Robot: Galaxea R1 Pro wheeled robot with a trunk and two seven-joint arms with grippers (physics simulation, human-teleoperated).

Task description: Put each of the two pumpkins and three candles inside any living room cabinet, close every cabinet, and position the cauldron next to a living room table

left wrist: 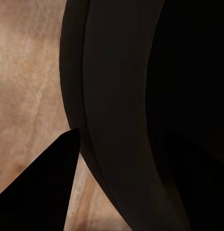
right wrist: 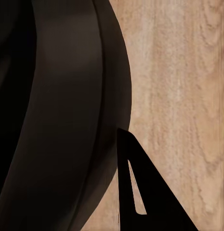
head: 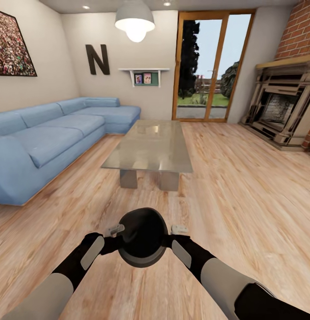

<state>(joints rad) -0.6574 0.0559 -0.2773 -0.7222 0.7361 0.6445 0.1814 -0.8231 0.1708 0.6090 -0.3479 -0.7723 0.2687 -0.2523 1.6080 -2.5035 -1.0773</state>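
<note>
Scanning left to right, we see one blue corner sofa (head: 48,138) along the wall at 9 to 10 o'clock, with a strip of bare plank floor (head: 244,195) between it and one glass-topped table (head: 148,146) at 12 o'clock. Right of the table the floor is wide open up to one fireplace (head: 284,106) at 2 o'clock. One glass door (head: 212,66) stands behind the table's far edge.

We count one cauldron (head: 142,238), at 6 o'clock, well short of the table's near edge, between both arms. Left gripper (head: 114,232) sits against its left flank, right gripper (head: 178,231) against its right flank. In the wrist views one dark finger (left wrist: 42,192) and another (right wrist: 145,192) lie beside the black wall; we cannot tell whether either grip is clamped.
</note>
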